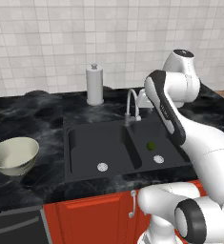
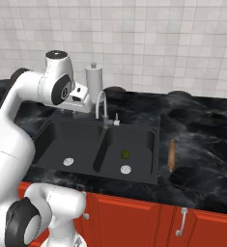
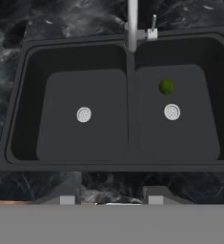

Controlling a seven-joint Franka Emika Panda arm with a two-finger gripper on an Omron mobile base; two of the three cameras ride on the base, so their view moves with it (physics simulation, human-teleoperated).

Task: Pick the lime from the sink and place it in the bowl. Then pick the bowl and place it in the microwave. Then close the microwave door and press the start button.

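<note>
The lime [image 3: 166,86] lies on the floor of the right basin of the black sink [image 3: 85,138], just behind that basin's silver drain; I also see the lime [image 1: 151,146] [image 2: 125,154] from both base cameras. My gripper [image 3: 111,198] hangs high over the sink's front edge, near the middle divider, pointing straight down. It is open, with nothing between its fingertips [image 3: 68,199]. From the right the gripper [image 2: 75,111] sits left of the faucet. The pale cream-green bowl [image 1: 14,155] stands empty on the counter left of the sink [image 1: 94,147].
A curved chrome faucet [image 1: 131,102] rises behind the divider, close to my hand. A white canister [image 1: 95,85] stands at the back of the black marble counter [image 1: 27,119]. A brown stick-like object [image 2: 171,155] lies right of the sink. Red cabinets [image 2: 134,217] run below.
</note>
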